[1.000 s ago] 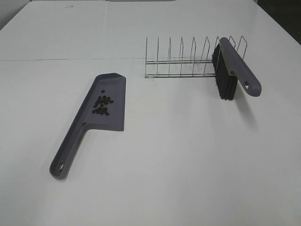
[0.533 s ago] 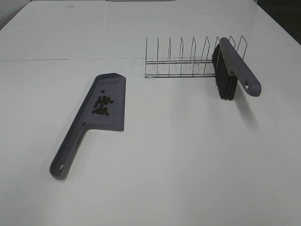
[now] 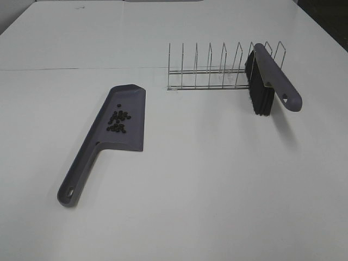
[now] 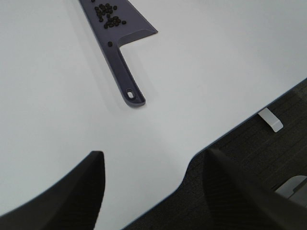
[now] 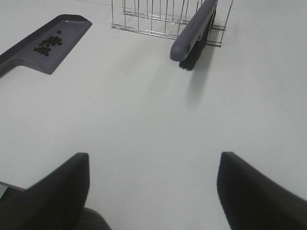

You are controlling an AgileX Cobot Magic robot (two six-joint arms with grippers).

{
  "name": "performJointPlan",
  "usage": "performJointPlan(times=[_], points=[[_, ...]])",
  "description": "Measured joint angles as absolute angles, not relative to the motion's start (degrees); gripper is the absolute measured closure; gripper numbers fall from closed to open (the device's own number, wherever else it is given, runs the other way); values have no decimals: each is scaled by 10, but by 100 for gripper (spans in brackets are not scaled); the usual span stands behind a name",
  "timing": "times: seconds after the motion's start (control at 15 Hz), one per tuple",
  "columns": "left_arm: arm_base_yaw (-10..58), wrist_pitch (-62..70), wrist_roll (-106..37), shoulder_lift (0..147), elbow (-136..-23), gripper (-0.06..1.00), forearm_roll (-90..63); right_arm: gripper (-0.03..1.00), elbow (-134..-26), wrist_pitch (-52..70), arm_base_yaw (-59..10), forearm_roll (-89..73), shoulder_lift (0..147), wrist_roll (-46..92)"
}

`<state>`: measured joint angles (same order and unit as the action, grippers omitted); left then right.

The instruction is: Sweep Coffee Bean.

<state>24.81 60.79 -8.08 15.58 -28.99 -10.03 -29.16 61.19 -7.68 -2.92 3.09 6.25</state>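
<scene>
The coffee beans are heaped in the grey dustpan left of centre, while both the left gripper and right gripper are held spread, empty.

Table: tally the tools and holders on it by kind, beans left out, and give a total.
Dustpan: 1
Brush: 1
Wire rack: 1
Total: 3

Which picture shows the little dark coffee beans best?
The exterior high view: the small dark brown coffee beans sit clustered, unobstructed, on the grey plastic dustpan. The left wrist view cuts them near its edge; the right wrist view shows them small and far.
</scene>
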Motion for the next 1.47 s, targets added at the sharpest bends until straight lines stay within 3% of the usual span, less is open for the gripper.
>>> performJointPlan(times=[1.27,1.47], points=[[248,608,-81,156,-288,38,-100,26,-292,611,-77,-26,31,50],[180,608,-81,137,-288,38,-101,26,-292,611,-49,-29,31,50]])
